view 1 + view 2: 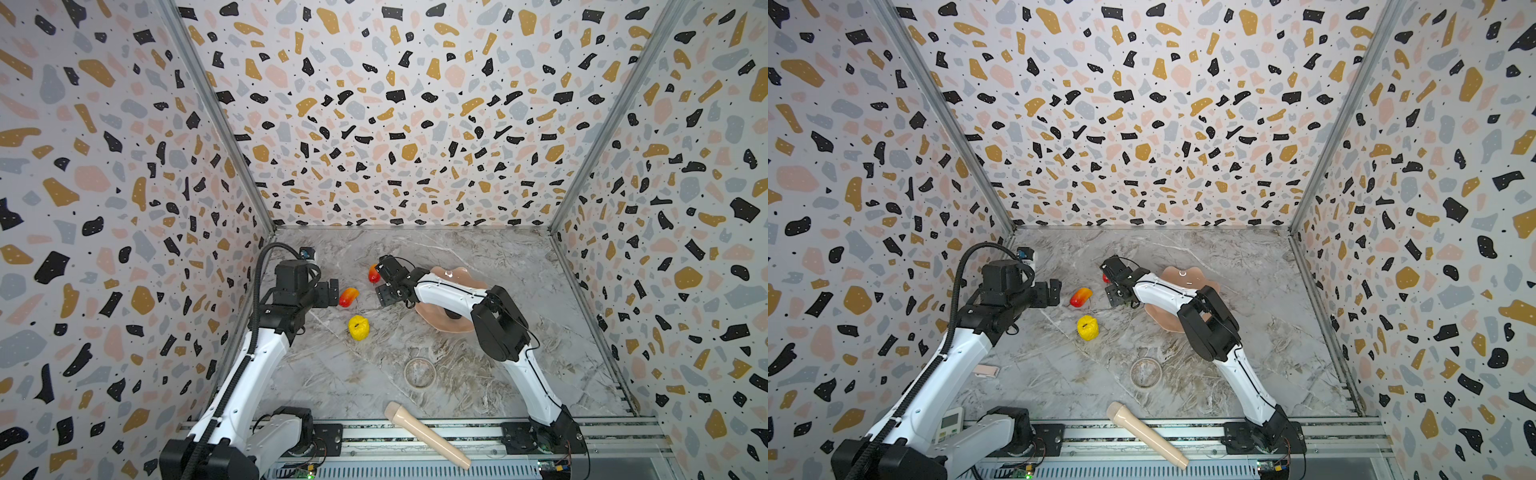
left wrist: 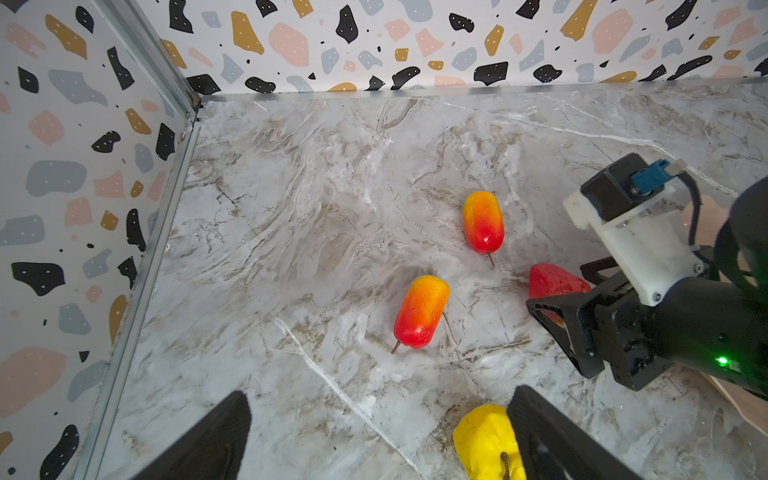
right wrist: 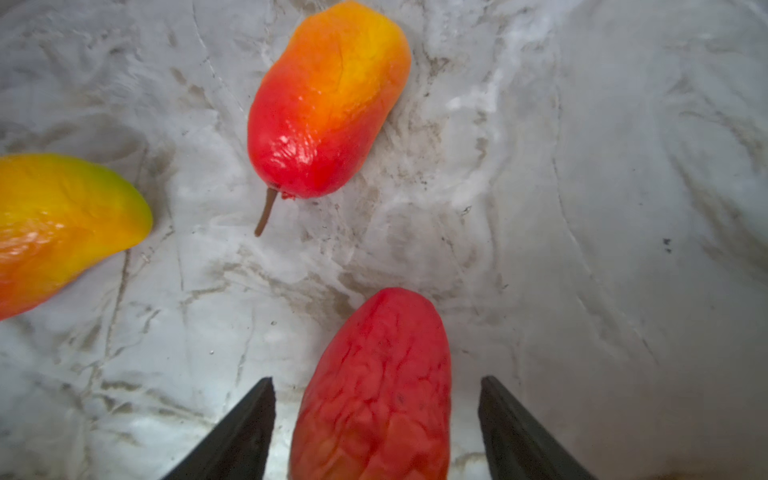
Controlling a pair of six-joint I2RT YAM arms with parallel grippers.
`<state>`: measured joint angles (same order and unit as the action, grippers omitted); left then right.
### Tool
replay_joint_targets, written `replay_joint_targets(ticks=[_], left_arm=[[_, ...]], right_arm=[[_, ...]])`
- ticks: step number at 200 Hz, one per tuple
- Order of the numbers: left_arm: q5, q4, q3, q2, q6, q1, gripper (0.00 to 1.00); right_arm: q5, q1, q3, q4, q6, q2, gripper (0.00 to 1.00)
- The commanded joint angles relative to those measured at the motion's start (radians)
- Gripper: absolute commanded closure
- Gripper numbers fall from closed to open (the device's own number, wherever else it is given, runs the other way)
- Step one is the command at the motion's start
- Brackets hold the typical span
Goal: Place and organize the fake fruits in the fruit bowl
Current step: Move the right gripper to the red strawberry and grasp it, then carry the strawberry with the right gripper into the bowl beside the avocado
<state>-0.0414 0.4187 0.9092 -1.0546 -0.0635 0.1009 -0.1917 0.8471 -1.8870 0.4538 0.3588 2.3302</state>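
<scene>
Right gripper (image 3: pixel 377 380) straddles the strawberry (image 3: pixel 376 332) — nothing gripped.
Its jaws stand apart, a gap each side of the fruit on the table (image 3: pixel 582 208); pinching its tapered sides may squirt it into the near mango (image 3: pixel 328 99). Left gripper (image 2: pixel 380 399) hangs spread and empty by the yellow fruit (image 2: pixel 484 440). The bowl (image 1: pixel 461 276) sits under the right arm (image 1: pixel 449 291) — a low swing back could clip its rim.

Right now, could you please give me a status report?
Right jaws open, astride the strawberry, gaps either side. Left jaws open, near the yellow fruit. Both mangoes on the table, outside the jaws.
</scene>
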Motion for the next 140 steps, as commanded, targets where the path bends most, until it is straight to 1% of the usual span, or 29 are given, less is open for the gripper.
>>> replay_joint_targets(ticks=[1,11,38,44,47,60,79,99,124,140], left_arm=[[0.01,-0.027,-0.009,0.018,0.011,-0.006,0.0],[0.01,-0.027,-0.009,0.018,0.011,-0.006,0.0],[0.009,-0.027,-0.01,0.018,0.01,-0.006,0.01],[0.009,-0.027,-0.01,0.016,0.01,-0.006,0.0],[0.009,-0.027,-0.01,0.016,0.01,-0.006,0.0],[0.009,-0.027,-0.01,0.015,0.011,-0.006,0.0],[0.007,-0.027,-0.009,0.015,0.01,-0.006,0.0],[0.006,-0.026,-0.01,0.013,0.011,-0.006,0.01],[0.005,-0.027,-0.01,0.013,0.012,-0.006,0.0],[0.006,-0.027,-0.009,0.012,0.013,-0.006,0.0]], right_arm=[[0.036,-0.003,-0.033,-0.003,0.008,0.003,0.27],[0.043,-0.001,-0.032,-0.008,0.006,0.003,0.31],[0.042,0.004,-0.032,-0.014,-0.011,-0.019,0.5],[0.04,0.005,-0.032,-0.014,-0.018,-0.027,0.52],[0.04,0.006,-0.031,-0.014,-0.023,-0.034,0.55],[0.038,0.01,-0.028,-0.012,-0.042,-0.064,0.61],[0.042,0.017,-0.011,-0.008,-0.074,-0.13,0.63],[0.054,0.021,0.047,-0.011,-0.121,-0.233,0.64],[0.046,0.009,0.181,-0.015,-0.184,-0.395,0.64],[0.045,-0.024,0.296,-0.012,-0.222,-0.515,0.65]])
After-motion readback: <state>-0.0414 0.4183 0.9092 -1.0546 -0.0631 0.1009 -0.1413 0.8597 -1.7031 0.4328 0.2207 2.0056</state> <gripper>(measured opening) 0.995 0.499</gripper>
